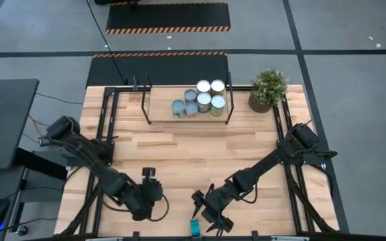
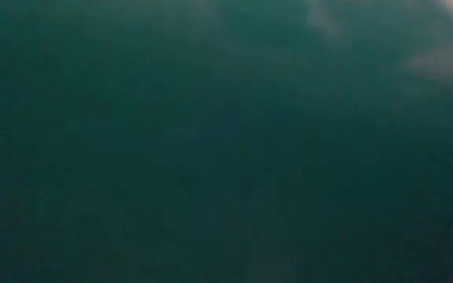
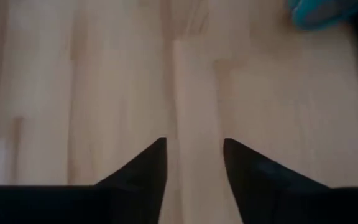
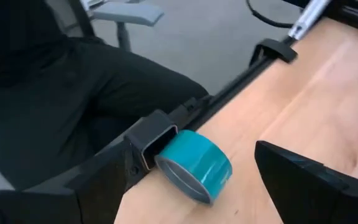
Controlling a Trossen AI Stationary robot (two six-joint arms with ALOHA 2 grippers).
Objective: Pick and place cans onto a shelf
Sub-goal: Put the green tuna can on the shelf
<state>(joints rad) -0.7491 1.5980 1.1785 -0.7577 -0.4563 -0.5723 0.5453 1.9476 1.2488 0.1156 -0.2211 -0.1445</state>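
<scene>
We see seven cans clustered upright on the shelf at the table's far edge, touching or nearly touching one another, toward the shelf's right half. Both grippers sit well apart from them, down at the near edge. The left gripper is low over bare wood at near left-centre; in its wrist view its two dark fingers stand with a narrow strip of tabletop between them and nothing held, and we cannot tell whether they have stopped closing. The right gripper is at near centre, its fingers spread wide and empty. Just beside it, at the very near edge, lies a teal cylinder on its side; the right wrist view shows it resting against a black bracket on the table's rim, between that gripper's two fingers but farther out than they reach, touching neither. A blurred teal shape in the left wrist view may be the same thing. We cannot say whether it is a can. A potted plant stands just right of the shelf at the far right corner. Between the grippers and the shelf the tabletop lies open, flanked by the black frame rails on both sides. A person in dark clothing sits just beyond the near edge. The low view shows only a dark teal blur.
</scene>
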